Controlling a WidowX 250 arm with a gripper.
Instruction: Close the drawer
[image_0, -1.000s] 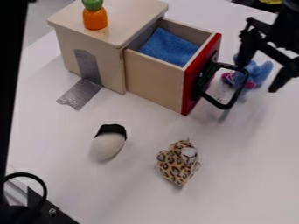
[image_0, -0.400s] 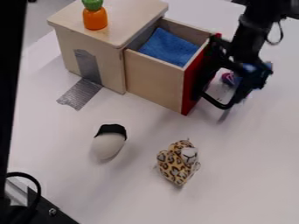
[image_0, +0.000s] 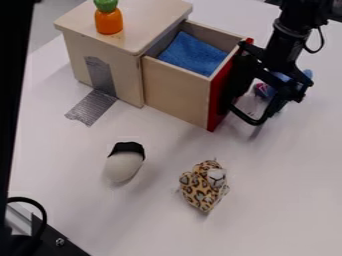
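The black gripper (image_0: 252, 103) is at the right of the view, open, right beside the drawer's front. One finger lies along the red front and the other stands farther right, with the black handle (image_0: 247, 118) around and between them; whether they touch it I cannot tell. The drawer (image_0: 177, 90) is pulled well out of the wooden cabinet (image_0: 123, 65), its red face (image_0: 217, 110) turned to the right. A blue cloth (image_0: 192, 54) lies inside it.
An orange toy with a green top (image_0: 108, 21) stands on the cabinet. A blue plush (image_0: 304, 75) is behind the gripper. A white-and-black toy (image_0: 124, 165) and a leopard plush (image_0: 204, 186) lie in front. Grey tape (image_0: 92, 107) runs from cabinet to table.
The gripper has moved left from the right edge to the drawer's front and handle, with barely any shift since the second frame. The drawer has not visibly moved.
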